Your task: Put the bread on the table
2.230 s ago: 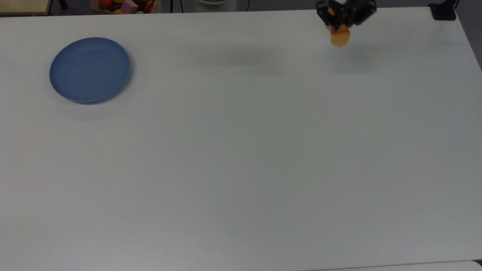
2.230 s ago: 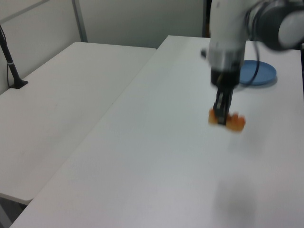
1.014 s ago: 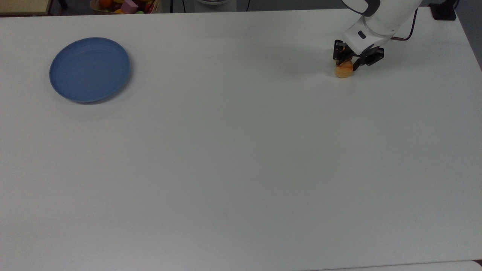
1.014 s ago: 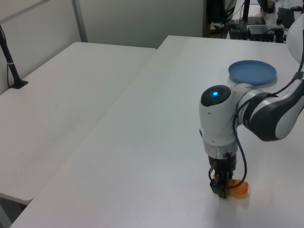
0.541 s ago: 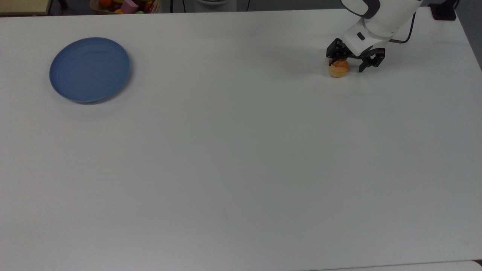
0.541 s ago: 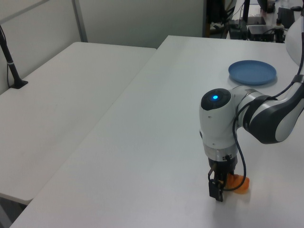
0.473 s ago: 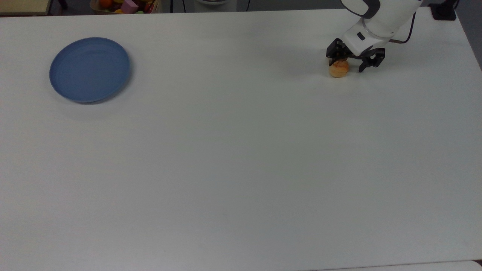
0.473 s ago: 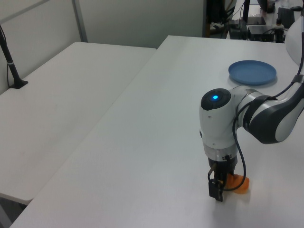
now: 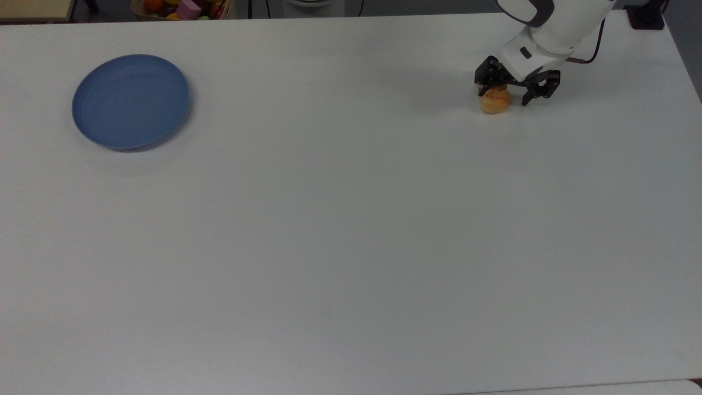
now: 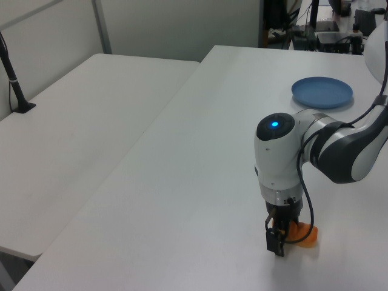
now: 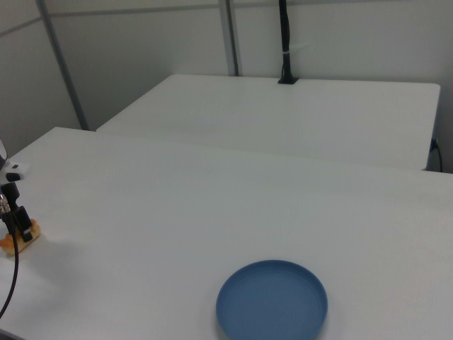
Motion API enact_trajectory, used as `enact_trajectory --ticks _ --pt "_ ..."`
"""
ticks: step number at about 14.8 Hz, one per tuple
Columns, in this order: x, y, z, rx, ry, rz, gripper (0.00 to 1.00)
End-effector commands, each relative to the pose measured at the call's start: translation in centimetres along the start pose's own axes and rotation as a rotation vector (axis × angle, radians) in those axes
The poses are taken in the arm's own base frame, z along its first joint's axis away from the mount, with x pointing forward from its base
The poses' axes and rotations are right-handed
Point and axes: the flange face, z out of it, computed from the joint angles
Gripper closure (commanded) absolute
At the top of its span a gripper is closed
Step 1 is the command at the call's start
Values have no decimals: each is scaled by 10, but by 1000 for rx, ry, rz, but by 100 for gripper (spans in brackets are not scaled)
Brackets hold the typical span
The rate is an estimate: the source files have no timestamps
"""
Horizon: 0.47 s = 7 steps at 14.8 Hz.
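Observation:
The bread (image 9: 494, 101), a small golden-orange bun, rests on the white table (image 9: 351, 219) near the top view's far right. My gripper (image 9: 507, 94) hangs low over it, open, with one black finger on each side and the bun nearer the finger on the top view's left. In the left view the bread (image 10: 303, 236) peeks out behind the gripper (image 10: 280, 237) at the table's (image 10: 200, 151) near end. The right view shows the bread (image 11: 10, 244) and the gripper (image 11: 18, 228) at its left edge.
A blue plate (image 9: 130, 101) sits far off at the top view's left, also seen as the plate (image 10: 322, 92) and the plate (image 11: 272, 300). A box of colourful toys (image 9: 184, 7) stands beyond the far edge. A black mount (image 9: 646, 18) occupies the corner. A second table (image 10: 73, 139) adjoins.
The gripper came down with the bread onto the table, then opened and let go of it. Over the last half second nothing has visibly moved.

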Motion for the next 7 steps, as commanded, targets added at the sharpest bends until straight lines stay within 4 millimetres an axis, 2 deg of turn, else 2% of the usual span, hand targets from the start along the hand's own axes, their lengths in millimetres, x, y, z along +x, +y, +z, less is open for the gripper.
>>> enact_trajectory --ticks 1,7 --pt "3 7 -17 -40 29 20 0" --pt "19 30 -62 -57 55 38 0"
